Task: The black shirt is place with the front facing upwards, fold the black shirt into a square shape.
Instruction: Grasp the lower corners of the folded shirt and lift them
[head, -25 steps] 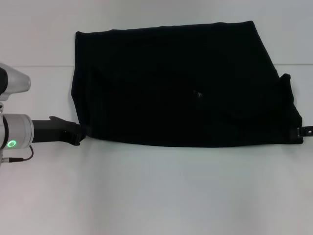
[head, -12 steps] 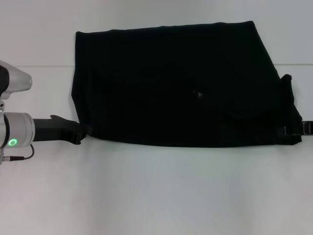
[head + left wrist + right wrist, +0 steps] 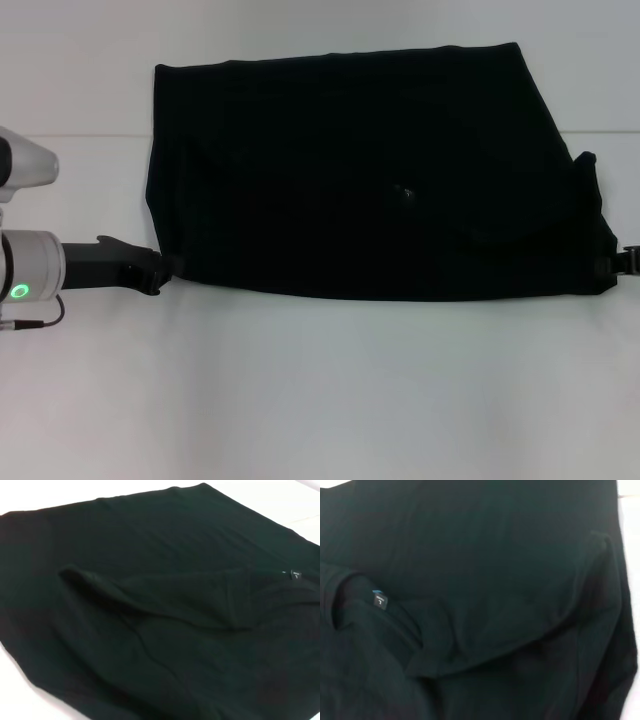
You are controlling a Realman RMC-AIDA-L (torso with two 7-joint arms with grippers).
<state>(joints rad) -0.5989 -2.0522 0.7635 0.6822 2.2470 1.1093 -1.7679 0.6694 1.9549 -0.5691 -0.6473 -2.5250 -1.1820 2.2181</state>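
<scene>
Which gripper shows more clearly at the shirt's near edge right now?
The left gripper, at the black shirt's near-left corner. The right gripper barely peeks in at the opposite corner, at the frame's edge.

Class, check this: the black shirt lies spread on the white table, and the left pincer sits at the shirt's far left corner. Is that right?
Not quite. In the head view the left pincer sits at the near left corner of the black shirt, which does lie on the white table.

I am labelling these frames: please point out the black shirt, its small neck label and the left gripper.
large black cloth shirt [image 3: 370, 170]: head view, middle of the cloth.
small blue neck label [image 3: 379, 599]: right wrist view, label face.
left gripper [image 3: 158, 273]: head view, tip at the shirt's corner.
</scene>
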